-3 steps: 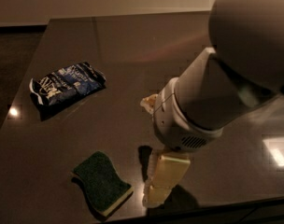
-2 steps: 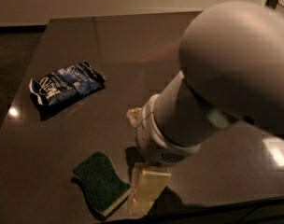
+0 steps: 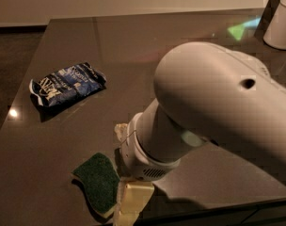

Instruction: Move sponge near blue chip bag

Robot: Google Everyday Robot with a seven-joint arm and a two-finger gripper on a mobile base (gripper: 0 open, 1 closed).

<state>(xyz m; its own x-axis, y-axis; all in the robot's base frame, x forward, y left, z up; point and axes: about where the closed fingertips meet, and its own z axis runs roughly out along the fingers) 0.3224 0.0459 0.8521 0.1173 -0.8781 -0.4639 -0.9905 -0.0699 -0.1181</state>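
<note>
Green scouring top over pale foam: the sponge point(image 3: 98, 182) lies flat at the near edge of the dark table point(image 3: 133, 46). It is probably light, soft and springy, likely to squash rather than slip, so a hold across its narrow width, low on the foam, looks best. The gripper point(image 3: 130, 205) sits just beside its right edge; it is fully open. Behind rises the bulky arm point(image 3: 213, 107). Farther back on the left, well apart, lies the blue chip bag point(image 3: 67, 84)

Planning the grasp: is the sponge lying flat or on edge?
Flat: the sponge shows its green top; the gripper sits beside it.
</note>
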